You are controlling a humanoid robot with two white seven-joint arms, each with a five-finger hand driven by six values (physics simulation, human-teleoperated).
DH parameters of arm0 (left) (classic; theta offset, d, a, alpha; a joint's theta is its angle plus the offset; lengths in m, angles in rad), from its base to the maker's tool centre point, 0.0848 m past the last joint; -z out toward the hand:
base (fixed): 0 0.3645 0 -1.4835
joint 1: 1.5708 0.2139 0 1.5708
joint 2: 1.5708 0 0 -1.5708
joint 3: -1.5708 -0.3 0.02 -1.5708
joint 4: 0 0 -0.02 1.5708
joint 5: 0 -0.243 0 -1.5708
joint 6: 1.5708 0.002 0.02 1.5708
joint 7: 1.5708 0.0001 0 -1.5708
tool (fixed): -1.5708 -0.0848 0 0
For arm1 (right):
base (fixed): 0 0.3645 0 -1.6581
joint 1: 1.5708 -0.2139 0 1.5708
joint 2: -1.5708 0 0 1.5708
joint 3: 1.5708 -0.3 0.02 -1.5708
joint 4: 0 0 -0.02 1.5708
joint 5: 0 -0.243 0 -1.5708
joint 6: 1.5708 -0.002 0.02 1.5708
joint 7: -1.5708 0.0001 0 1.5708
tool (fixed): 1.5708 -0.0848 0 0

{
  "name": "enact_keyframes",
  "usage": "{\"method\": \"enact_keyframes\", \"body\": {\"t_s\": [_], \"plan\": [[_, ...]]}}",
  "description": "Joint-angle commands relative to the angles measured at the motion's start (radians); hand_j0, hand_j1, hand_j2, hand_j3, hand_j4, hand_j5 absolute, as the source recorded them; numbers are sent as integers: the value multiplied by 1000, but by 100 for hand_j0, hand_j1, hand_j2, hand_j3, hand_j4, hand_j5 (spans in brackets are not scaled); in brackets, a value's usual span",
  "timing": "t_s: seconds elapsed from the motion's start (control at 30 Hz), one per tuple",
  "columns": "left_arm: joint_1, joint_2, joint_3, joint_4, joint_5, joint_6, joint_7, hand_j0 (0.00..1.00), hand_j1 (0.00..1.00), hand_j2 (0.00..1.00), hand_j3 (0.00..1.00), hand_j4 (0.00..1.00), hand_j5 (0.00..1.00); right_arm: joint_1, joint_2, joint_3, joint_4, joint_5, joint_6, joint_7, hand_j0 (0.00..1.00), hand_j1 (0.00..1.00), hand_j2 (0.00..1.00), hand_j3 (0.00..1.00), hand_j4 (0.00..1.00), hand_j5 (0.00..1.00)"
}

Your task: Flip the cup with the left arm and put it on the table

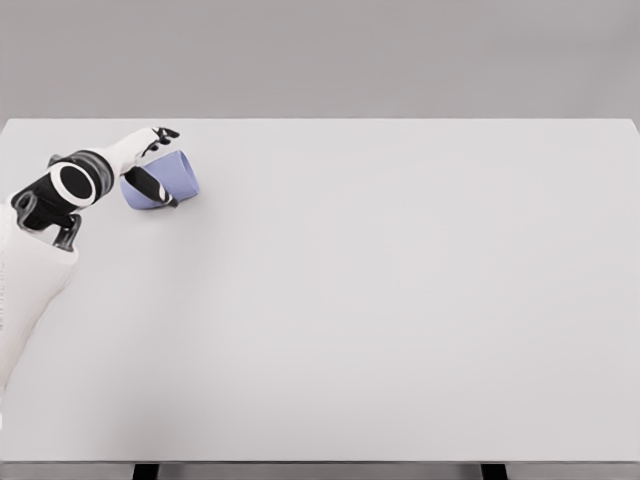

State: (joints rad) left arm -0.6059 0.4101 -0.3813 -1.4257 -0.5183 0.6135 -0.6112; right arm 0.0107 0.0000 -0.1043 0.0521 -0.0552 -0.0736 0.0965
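The left hand (pixel 150 165) has its fingers (pixel 158 187) open around a tilted blue cup (pixel 172 178) at the desk's (pixel 400 300) far-left corner. A loose grip mid-flip could let it slip and roll off the nearby edge.

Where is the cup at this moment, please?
In the head view the blue cup is at the far left of the white table, near its back edge, tilted on its side with the left hand open around it.
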Motion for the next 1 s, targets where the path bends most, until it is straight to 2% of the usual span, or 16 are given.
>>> {"method": "enact_keyframes", "body": {"t_s": [0.0,0.13,0.23,0.47,0.73,0.97], "plan": [[0,-5,-1,19,-16,-3,0,99,99,99,99,99,99,0,0,0,0,0,0,0,100,100,100,100,100,100],[-6,-14,-4,22,-17,-3,0,98,98,98,98,98,98,0,0,0,0,0,0,0,100,100,100,100,100,100],[-29,-22,-14,68,-22,-3,0,99,99,99,99,99,99,0,0,0,0,0,0,0,100,100,100,100,100,100],[-31,-34,-28,73,-23,-3,0,98,98,98,98,98,98,0,0,0,0,0,0,0,100,100,100,100,100,100],[-51,-40,-31,128,-23,-3,0,98,98,98,98,98,98,0,0,0,0,0,0,0,100,100,100,100,100,100],[-61,-47,-37,159,-25,-3,0,85,85,85,85,85,85,0,0,0,0,0,0,0,100,100,100,100,100,100]]}}
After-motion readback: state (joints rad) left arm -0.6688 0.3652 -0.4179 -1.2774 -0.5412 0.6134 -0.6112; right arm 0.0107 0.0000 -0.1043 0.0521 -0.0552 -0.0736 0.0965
